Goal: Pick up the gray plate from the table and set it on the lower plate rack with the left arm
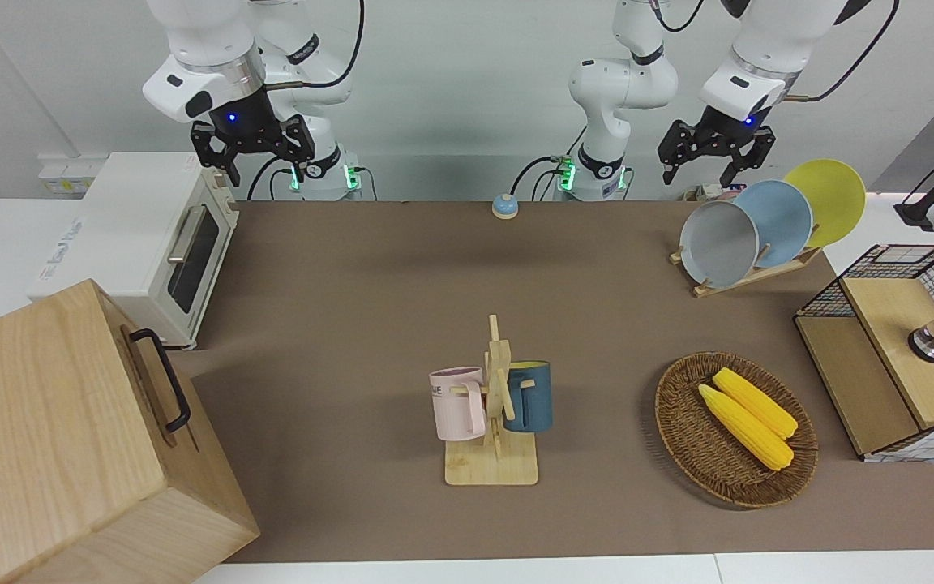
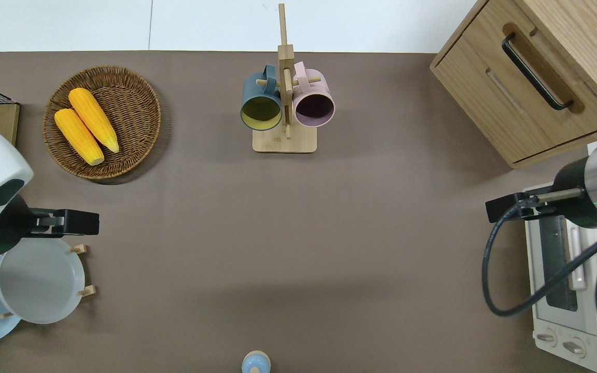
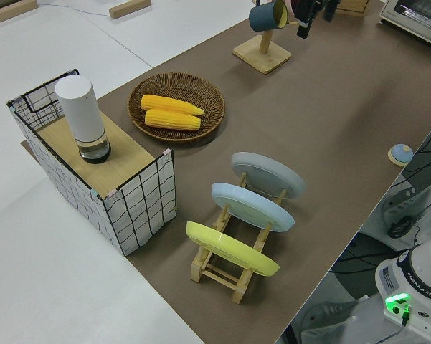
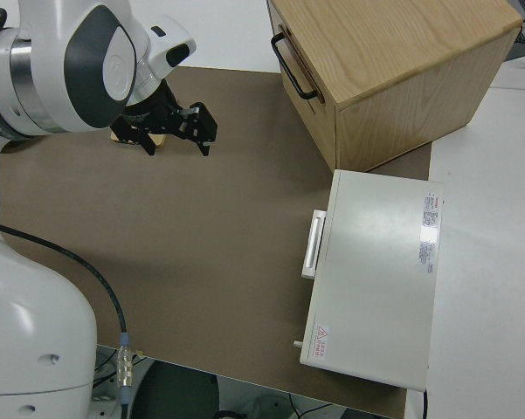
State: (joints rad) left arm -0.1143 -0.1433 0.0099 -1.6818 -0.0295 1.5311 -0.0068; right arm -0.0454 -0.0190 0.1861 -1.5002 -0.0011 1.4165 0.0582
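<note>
Gray plate point(image 1: 718, 243) stands slotted in the lower plate rack point(image 1: 747, 274); the empty, spread left gripper point(image 1: 717, 162) could clip its rim.

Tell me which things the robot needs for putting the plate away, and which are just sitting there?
Needed: gray plate, lower plate rack, left gripper, open and empty.

Just sitting there: sky-blue plate, yellow plate, corn basket, mug stand, toaster oven, wooden cabinet.
</note>
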